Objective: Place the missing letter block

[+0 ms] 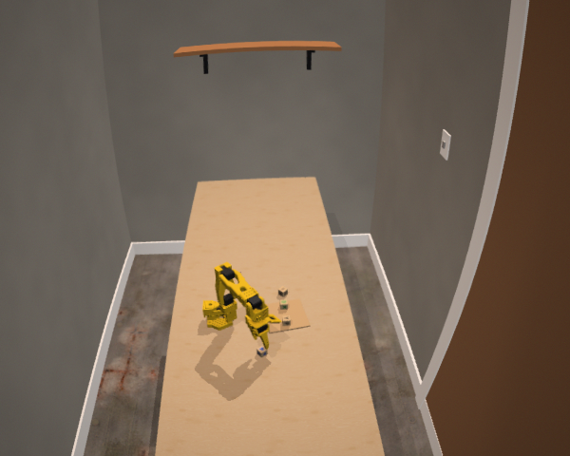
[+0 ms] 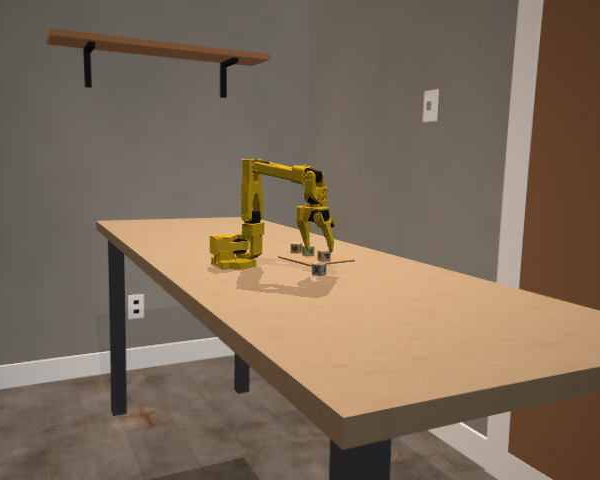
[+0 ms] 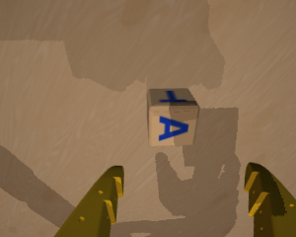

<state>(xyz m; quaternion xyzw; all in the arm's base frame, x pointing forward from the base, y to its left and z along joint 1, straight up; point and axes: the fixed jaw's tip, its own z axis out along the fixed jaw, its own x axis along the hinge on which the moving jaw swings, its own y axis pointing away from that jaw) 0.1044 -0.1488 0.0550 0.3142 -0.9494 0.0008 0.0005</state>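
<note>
A wooden block with blue letters (image 1: 261,351) (image 2: 318,269) (image 3: 172,118) lies on the bare table, off the mat. In the wrist view its side facing the camera shows a blue A. My gripper (image 1: 263,343) (image 2: 319,249) (image 3: 184,178) is open and empty. It hangs just above this block, one finger to each side, not touching it. The thin tan mat (image 1: 297,313) (image 2: 341,260) lies beyond the block. On the mat stand a block with a green letter (image 1: 283,304) (image 2: 308,251) and a second block (image 1: 286,320) (image 2: 324,255), with a gap between them.
Another block (image 1: 282,291) (image 2: 296,248) stands on the table just past the mat's far edge. The arm's yellow base (image 1: 218,313) (image 2: 231,253) stands to the left of the mat. The table's right edge runs some way beyond the mat.
</note>
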